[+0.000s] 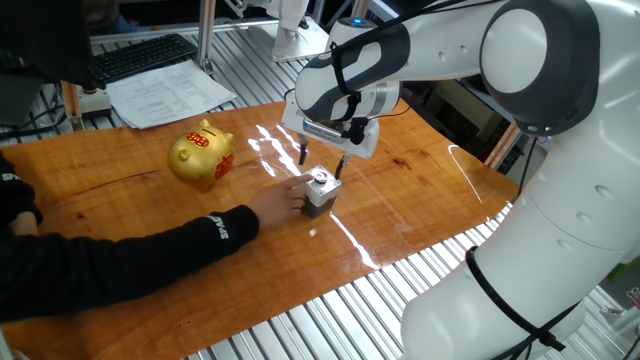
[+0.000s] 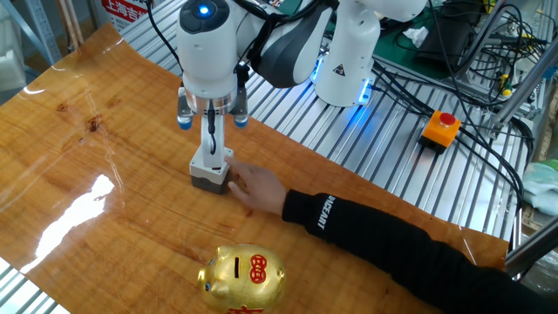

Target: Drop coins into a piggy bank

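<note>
The gripper (image 1: 321, 160) hangs directly above a small grey block (image 1: 320, 194) on the wooden table (image 1: 120, 200), its two thin dark fingers (image 1: 303, 155) spread apart and pointing down, with nothing between them; their tips sit just over the block's top without clearly touching it. In the other fixed view the gripper (image 2: 209, 131) is seen nearly edge-on, so the fingers there merge into one pale vertical strip above the block (image 2: 211, 170), and the spread cannot be judged from that side. A person's hand (image 1: 283, 198) in a black sleeve reaches across the table from the side and rests against the block, the fingertips touching its near face; the same hand (image 2: 257, 187) shows beside the block in the other fixed view. The piggy bank (image 1: 201, 154), shiny gold with red marks on its back, stands upright on the table well apart from the block and the gripper, on the far side of the reaching arm; in the other fixed view the piggy bank (image 2: 241, 277) sits near the table's lower edge, its coin slot on top visible. Beyond the table lie a keyboard (image 1: 142, 55) and some papers (image 1: 170, 95), and an orange box with a red button (image 2: 440, 128) rests on the metal slats.
</note>
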Motion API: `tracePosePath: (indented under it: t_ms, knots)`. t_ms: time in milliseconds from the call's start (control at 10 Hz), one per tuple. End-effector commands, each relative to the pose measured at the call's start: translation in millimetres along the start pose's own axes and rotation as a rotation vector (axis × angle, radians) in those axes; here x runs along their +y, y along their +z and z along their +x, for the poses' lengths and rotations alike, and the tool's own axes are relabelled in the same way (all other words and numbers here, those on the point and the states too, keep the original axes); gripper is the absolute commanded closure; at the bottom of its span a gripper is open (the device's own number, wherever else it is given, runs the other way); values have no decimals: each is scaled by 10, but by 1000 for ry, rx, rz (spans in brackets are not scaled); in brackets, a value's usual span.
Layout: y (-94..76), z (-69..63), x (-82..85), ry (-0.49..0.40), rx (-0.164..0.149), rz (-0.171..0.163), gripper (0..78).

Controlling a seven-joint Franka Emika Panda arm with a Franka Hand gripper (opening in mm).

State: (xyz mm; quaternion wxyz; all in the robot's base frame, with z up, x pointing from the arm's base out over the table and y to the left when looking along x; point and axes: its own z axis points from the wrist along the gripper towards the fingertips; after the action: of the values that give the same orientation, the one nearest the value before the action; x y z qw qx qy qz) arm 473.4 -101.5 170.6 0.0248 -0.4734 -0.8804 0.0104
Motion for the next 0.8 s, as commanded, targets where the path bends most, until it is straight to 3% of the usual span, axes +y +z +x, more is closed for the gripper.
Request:
tracePosePath:
  t_ms: [100, 300, 400, 800]
  knots:
    - [-12, -5, 9, -40, -4, 18, 1]
    - [-12, -5, 9, -40, -4, 18, 1]
    - [142, -15, 112, -66, -27, 31, 1]
    - [187, 18, 135, -64, -27, 24, 1]
